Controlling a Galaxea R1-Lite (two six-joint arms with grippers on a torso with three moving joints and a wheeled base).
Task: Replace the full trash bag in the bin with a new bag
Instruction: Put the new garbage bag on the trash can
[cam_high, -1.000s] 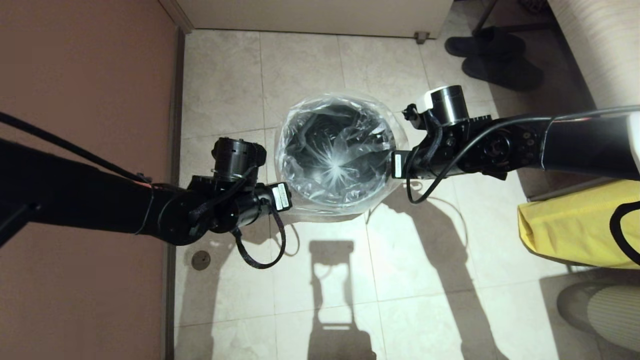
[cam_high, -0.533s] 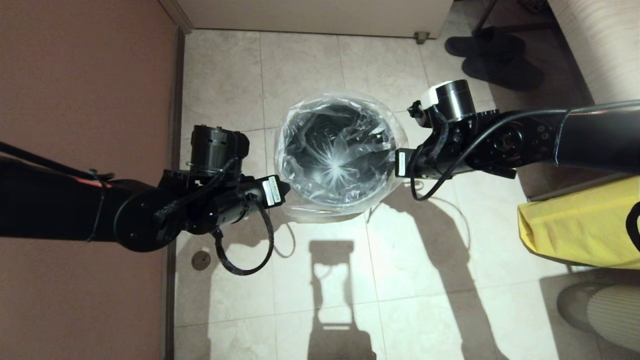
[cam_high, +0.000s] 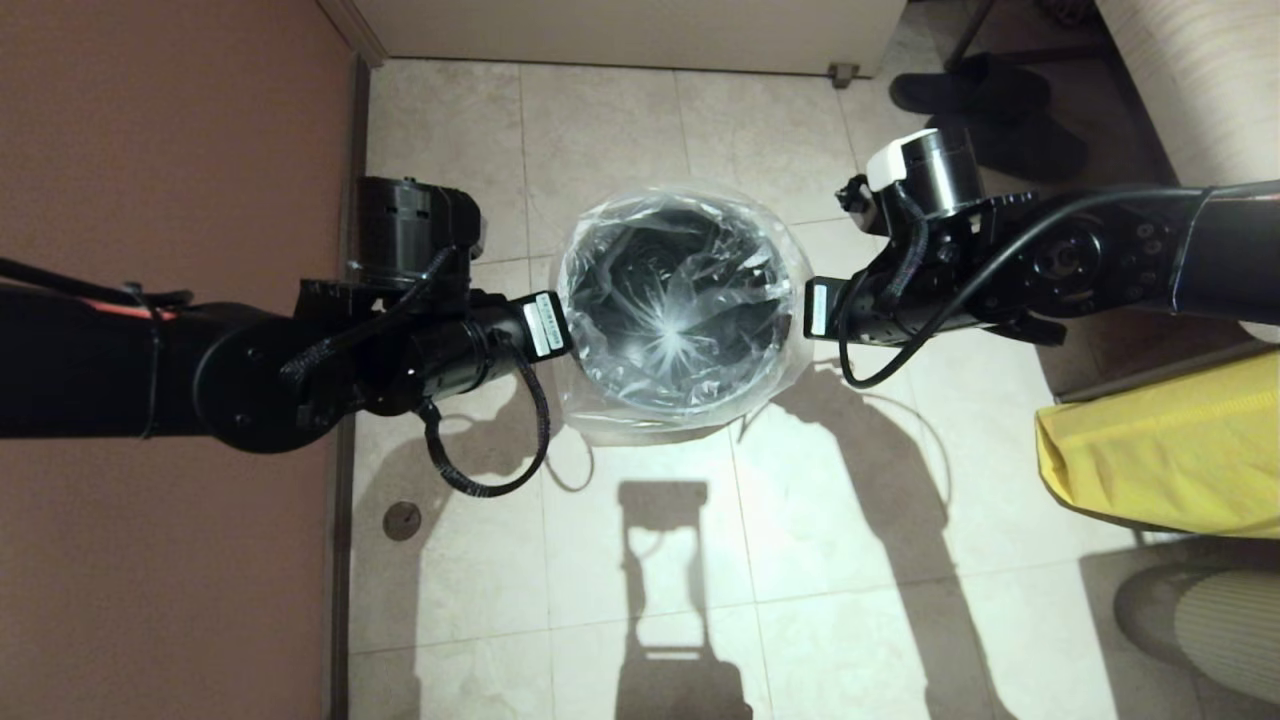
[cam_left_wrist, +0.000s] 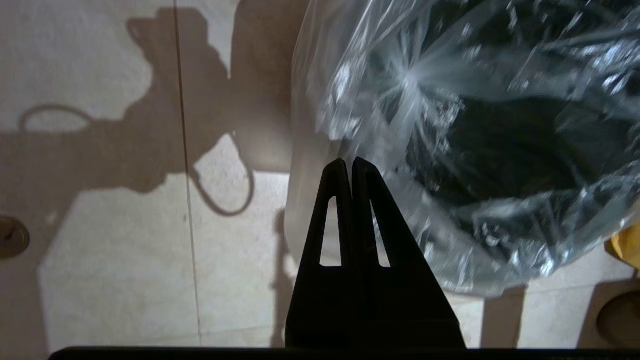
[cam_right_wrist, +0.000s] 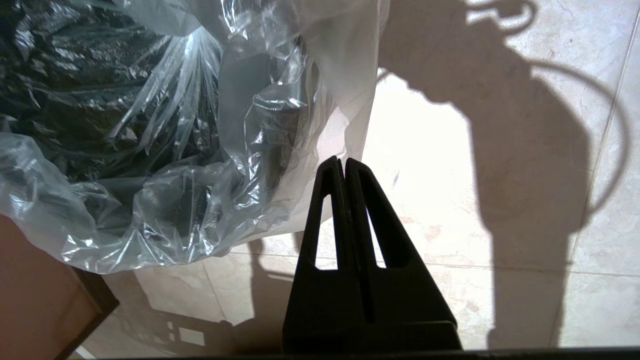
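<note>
The bin (cam_high: 618, 262) stands on the tiled floor, its dark inside showing through the new bag (cam_high: 672, 335). That clear crinkly bag lines it, with the star seal low in the middle and the mouth folded out over the rim. My left gripper (cam_high: 558, 328) hangs shut beside the bin's left side; in the left wrist view its tips (cam_left_wrist: 347, 161) sit against the bag's overhang (cam_left_wrist: 320, 100), holding nothing that I can see. Off the bin's right side is my right gripper (cam_high: 808, 310), shut, its tips (cam_right_wrist: 340, 160) just below the bag's hanging edge (cam_right_wrist: 350, 75).
A yellow sack (cam_high: 1150, 450) lies at the right. Dark slippers (cam_high: 985, 110) sit at the back right. A brown wall (cam_high: 170, 150) runs along the left, with a floor drain (cam_high: 402, 520) near it. A pale cabinet (cam_high: 640, 30) closes the back.
Both arms have swung toward the far side. The left wrist slid back along the bin's left side; the right wrist drew slightly outward. The bag and bin stayed put.
</note>
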